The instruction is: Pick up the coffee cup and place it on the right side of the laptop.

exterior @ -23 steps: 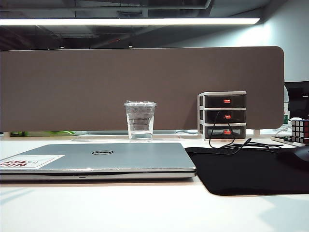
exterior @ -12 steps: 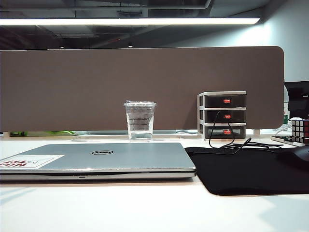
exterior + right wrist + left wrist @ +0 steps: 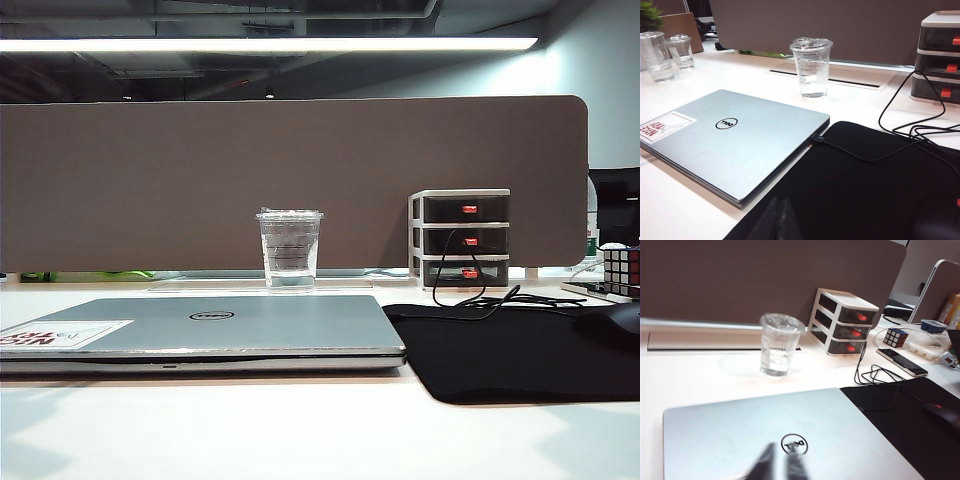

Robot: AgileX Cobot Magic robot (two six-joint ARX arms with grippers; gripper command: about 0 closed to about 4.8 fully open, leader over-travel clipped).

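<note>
Two arms, neither visible in the exterior view. Left tool [image 3: 782, 467] shows only in its wrist view as a blurred dark pair of tips over the laptop [image 3: 765, 435] lid, near the round logo; tips close together, empty. Right tool [image 3: 782, 222] is a dark blur at the edge of its own wrist view, over the black mouse mat [image 3: 865, 190]; can't tell if apart or together. Coffee cup [image 3: 290, 249] stands upright on the white counter [image 3: 300, 430], behind the laptop approx. at its mid-width, in front of the brown partition [image 3: 290, 180], w/ clear liquid in the lower part and lid on. Laptop is closed, flat, w/ white-and-red sticker [image 3: 62, 333] at its near left corner. Mouse mat lies just beside the laptop on the right, edges touching or nearly so. Grey three-drawer organizer [image 3: 462, 238] w/ red tabs sits behind the mat, black cable [image 3: 480, 295] trailing down from it onto the mat. Rubik's cube [image 3: 622, 270] at far right.
</note>
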